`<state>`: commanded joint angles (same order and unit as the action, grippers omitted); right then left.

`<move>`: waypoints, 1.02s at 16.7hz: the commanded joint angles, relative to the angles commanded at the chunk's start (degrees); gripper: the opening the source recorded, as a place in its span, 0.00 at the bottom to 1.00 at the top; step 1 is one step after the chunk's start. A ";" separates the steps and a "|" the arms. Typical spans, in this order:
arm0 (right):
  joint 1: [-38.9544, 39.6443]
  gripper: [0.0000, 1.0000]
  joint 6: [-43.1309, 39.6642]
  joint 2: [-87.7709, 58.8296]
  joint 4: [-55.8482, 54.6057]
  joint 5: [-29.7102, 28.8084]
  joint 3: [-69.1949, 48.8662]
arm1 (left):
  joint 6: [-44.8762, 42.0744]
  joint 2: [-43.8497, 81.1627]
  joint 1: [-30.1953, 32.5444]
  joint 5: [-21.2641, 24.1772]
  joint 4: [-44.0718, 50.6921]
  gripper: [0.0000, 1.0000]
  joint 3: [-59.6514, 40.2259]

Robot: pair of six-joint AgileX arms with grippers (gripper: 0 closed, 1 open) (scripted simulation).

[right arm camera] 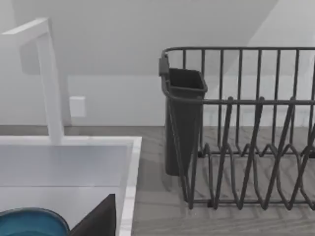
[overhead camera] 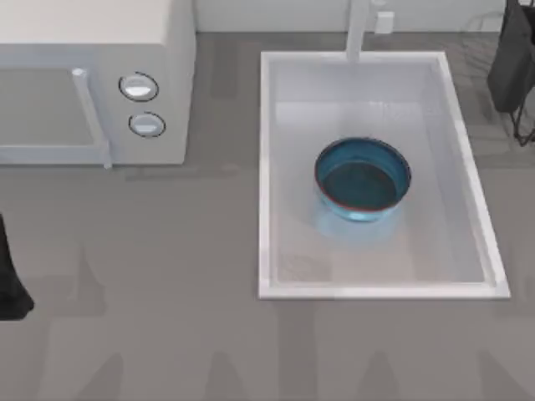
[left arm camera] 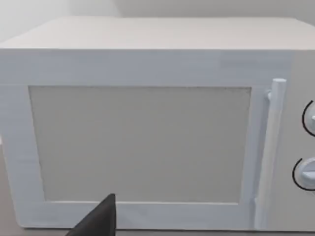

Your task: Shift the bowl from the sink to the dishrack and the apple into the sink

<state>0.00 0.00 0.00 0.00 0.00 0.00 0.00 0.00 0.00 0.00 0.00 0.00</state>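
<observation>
Surface: grey counter (overhead camera: 167,334) against a pale wall.
Writing: none readable on any item.
Top view, sink (overhead camera: 266,209): white rectangular basin, raised rim, white faucet (overhead camera: 359,29) at the far edge.
Top view, bowl (overhead camera: 362,178): deep blue, thin reddish-brown rim, upright on the sink floor near its middle.
Top view, microwave (overhead camera: 92,83): white, two round knobs, far left, well apart from the sink.
Top view, arms: left arm (overhead camera: 10,276) at the left edge; right arm (overhead camera: 514,58) out of view.
Left wrist view: microwave door and handle; dark left gripper fingertip (left arm camera: 101,219); grip state cannot be told.
Right wrist view: dark wire dishrack (right arm camera: 246,128) with a cup beside the sink; bowl rim; right gripper fingertip (right arm camera: 101,219); grip state cannot be told.
</observation>
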 joint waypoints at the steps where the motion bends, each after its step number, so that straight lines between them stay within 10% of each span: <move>1: 0.00 1.00 0.00 0.00 0.00 0.00 0.00 | 0.00 0.00 0.00 0.00 0.00 1.00 0.00; 8: 2.07 1.00 4.15 -11.87 6.97 -0.06 -9.75 | 0.00 0.00 0.00 0.00 0.00 1.00 0.00; 17: 11.09 1.00 17.57 -61.39 35.88 3.02 -48.51 | 0.00 0.00 0.00 0.00 0.00 1.00 0.00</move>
<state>11.09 17.57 -61.39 35.88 3.02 -48.51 0.00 0.00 0.00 0.00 0.00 0.00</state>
